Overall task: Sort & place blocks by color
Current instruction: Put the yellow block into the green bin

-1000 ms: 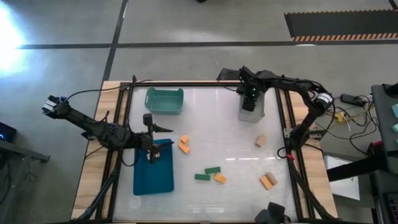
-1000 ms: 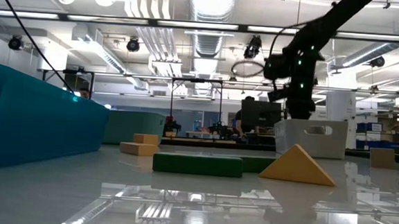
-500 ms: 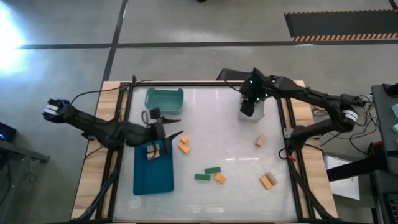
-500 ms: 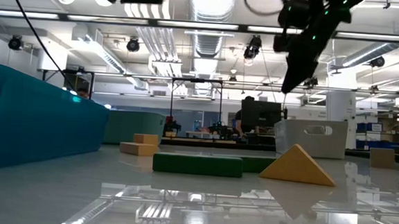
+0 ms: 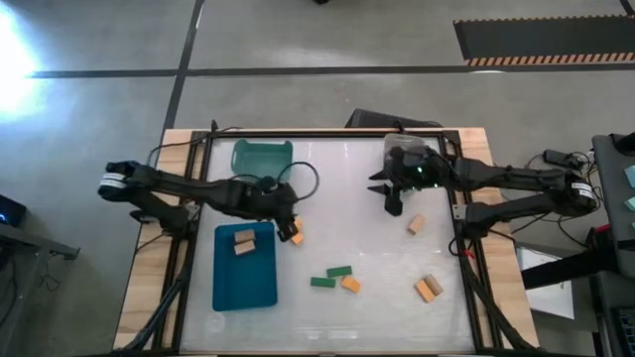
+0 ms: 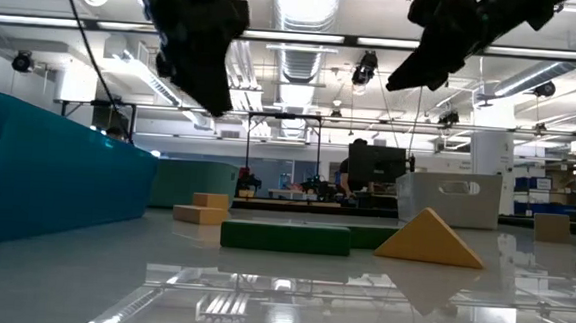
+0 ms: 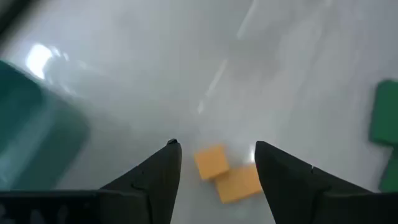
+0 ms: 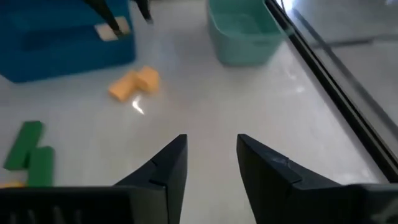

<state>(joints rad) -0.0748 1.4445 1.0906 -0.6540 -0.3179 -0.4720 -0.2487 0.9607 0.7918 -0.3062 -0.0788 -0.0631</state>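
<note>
My left gripper (image 5: pixel 287 226) hangs open just above two orange blocks (image 7: pixel 211 162) that lie touching each other on the table beside the blue bin (image 5: pixel 248 288). Two tan blocks (image 5: pixel 244 242) lie in that bin. My right gripper (image 5: pixel 385 198) is open in the air, near the clear bin (image 5: pixel 422 157) and over bare table. A tan block (image 5: pixel 416 224), two green blocks (image 5: pixel 331 277), an orange block (image 5: pixel 351 285) and another orange-tan pair (image 5: pixel 427 289) lie flat on the table.
A teal bin (image 5: pixel 262 159) stands at the far left of the table, behind the blue bin. The clear bin sits at the far right under my right arm. Open table lies between the orange blocks and the tan block. Dark rails frame the table's left and right sides.
My left gripper has come down from over the blue bin and swung toward the table's right, stopping above the two orange blocks. My right gripper has lifted out of the clear bin and moved toward the near edge.
</note>
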